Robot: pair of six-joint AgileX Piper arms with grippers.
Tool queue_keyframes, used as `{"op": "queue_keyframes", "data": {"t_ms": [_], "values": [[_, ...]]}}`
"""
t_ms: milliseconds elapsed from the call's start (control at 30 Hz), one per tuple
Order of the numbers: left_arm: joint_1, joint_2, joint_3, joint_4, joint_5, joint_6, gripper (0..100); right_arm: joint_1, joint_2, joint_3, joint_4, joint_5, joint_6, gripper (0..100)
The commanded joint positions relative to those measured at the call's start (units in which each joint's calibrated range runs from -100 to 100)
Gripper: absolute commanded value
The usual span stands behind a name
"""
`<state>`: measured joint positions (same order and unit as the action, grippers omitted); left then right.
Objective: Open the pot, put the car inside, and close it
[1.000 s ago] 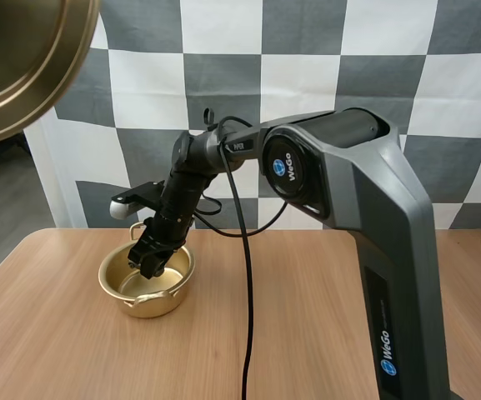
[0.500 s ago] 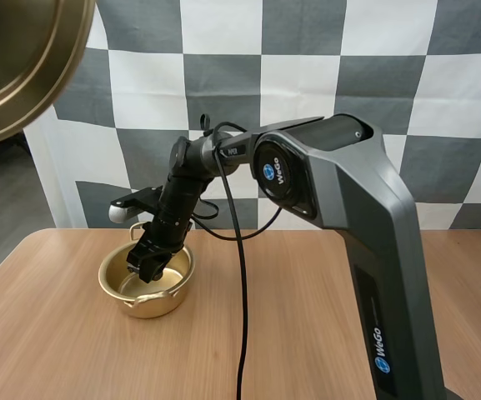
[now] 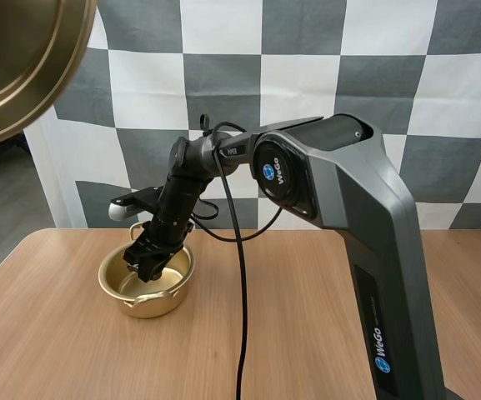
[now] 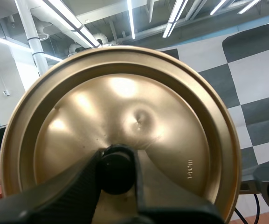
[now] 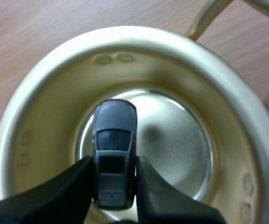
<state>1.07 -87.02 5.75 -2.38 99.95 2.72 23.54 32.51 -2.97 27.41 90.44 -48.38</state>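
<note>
1. The table is flat, pale wood grain and looks smooth. I judge that a nudge against the pot could slide it across this top.
2. The pot stands open on the table's left part. It is round, thin-walled golden metal with wire loop handles, rivet bumps inside and a shiny flat floor. If my right gripper catches the rim on its way out, the light pot could tip or drag.
3. The lid is a matching golden disc with a stepped rim and a dimple at its centre. I hold it high, well clear of the pot. Lowered off-centre, it could sit crooked on the rim.
4. The car is small, grey and glossy, with dark windows. My right fingers pinch its sides, and it hangs inside the pot over the floor; I cannot tell whether it touches. Let go too high, it could bounce or roll on the hard metal.
5. The knob is round and black, and my left gripper is clamped on it. That is a narrow hold for a wide lid, which could swing or slip.
</note>
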Motion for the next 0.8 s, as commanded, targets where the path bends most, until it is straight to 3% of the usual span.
{"op": "queue_keyframes", "data": {"t_ms": [0,67,167,567,633,667,767], "values": [[0.02,-0.1,0.0,0.1,0.1,0.0,0,0.2,0.0,0.0,0.0,0.0,0.0,55],[0.02,-0.1,0.0,0.1,0.1,0.0,0,0.5,0.0,0.0,-0.3,0.0,-0.1,74],[0.02,-0.1,0.0,0.1,0.1,0.0,0,0.6,0.0,0.0,-0.3,0.0,-0.8,89],[0.02,-0.1,0.0,0.1,0.1,0.0,0,0.6,-0.7,0.0,-2.1,-3.6,0.5,90],[0.02,-0.1,0.0,0.1,0.1,0.0,0,0.6,-1.4,-0.4,-3.2,-4.2,1.5,93],[0.02,-0.1,0.0,0.1,0.1,0.0,0,0.6,-1.9,-0.5,-4.0,-4.1,1.5,100],[0.02,-0.1,0.0,0.1,0.1,0.0,0,0.6,-3.6,-0.8,-6.4,-3.7,2.2,100]]}}
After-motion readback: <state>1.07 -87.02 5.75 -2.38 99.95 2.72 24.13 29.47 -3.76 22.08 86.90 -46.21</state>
